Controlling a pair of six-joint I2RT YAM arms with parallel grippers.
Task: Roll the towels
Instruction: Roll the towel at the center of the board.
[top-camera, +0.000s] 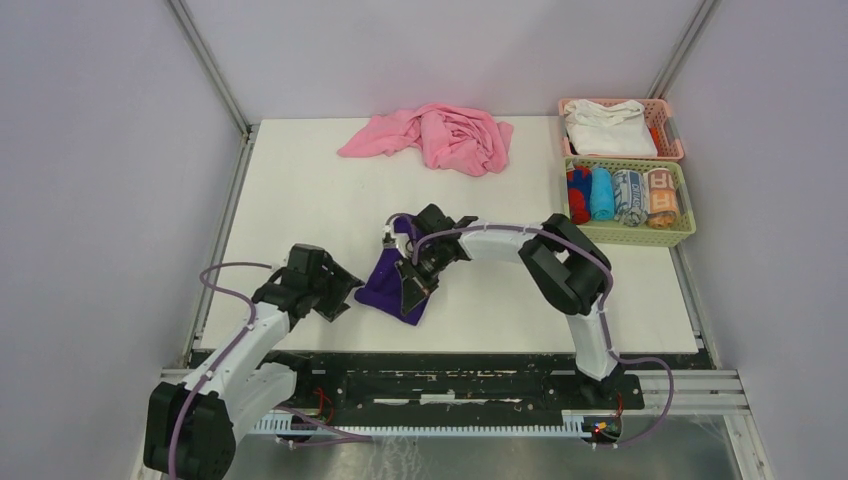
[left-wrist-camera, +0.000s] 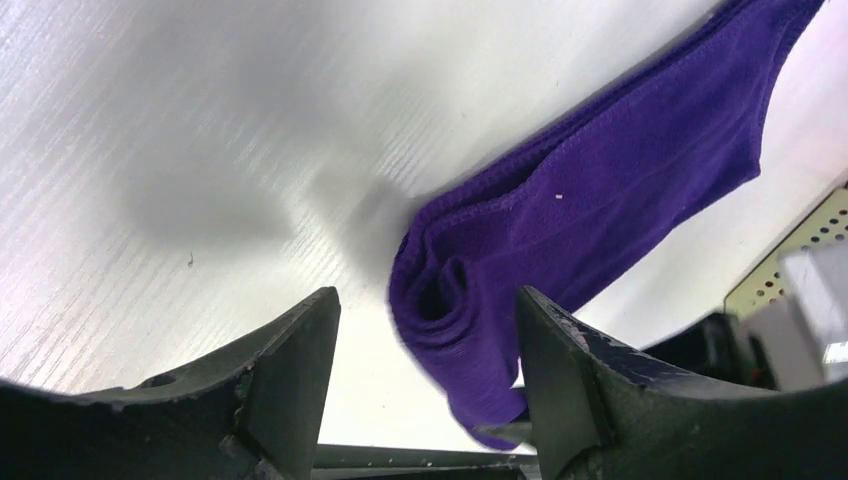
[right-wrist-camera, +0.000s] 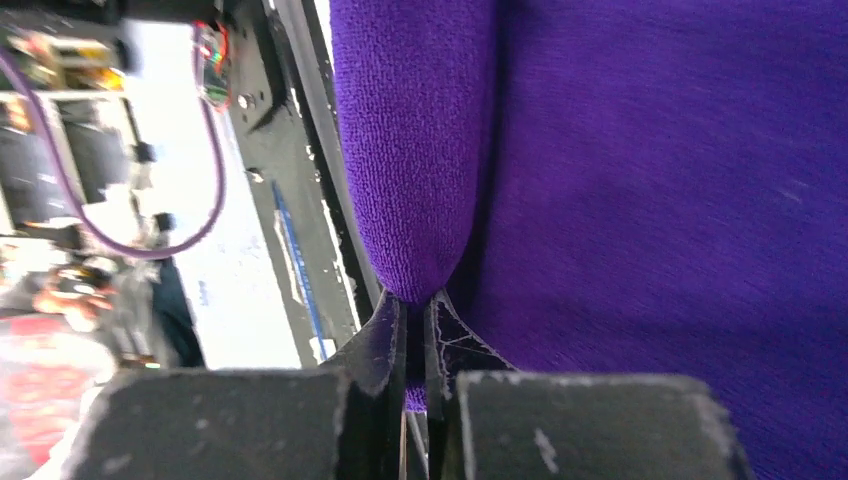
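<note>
A purple towel (top-camera: 388, 282) lies partly rolled near the table's front edge. In the left wrist view its rolled end (left-wrist-camera: 450, 300) faces the camera. My left gripper (top-camera: 338, 292) is open just left of the towel, its fingers either side of the rolled end without touching it (left-wrist-camera: 425, 300). My right gripper (top-camera: 412, 290) is shut on a fold of the purple towel (right-wrist-camera: 430, 150), pinching it at the towel's right side (right-wrist-camera: 415, 305). A crumpled pink towel (top-camera: 440, 135) lies at the back of the table.
A green basket (top-camera: 686, 232) with several rolled towels stands at the right edge. A pink basket (top-camera: 672, 135) with white cloth stands behind it. The table's black front rail (top-camera: 450, 355) runs just below the purple towel.
</note>
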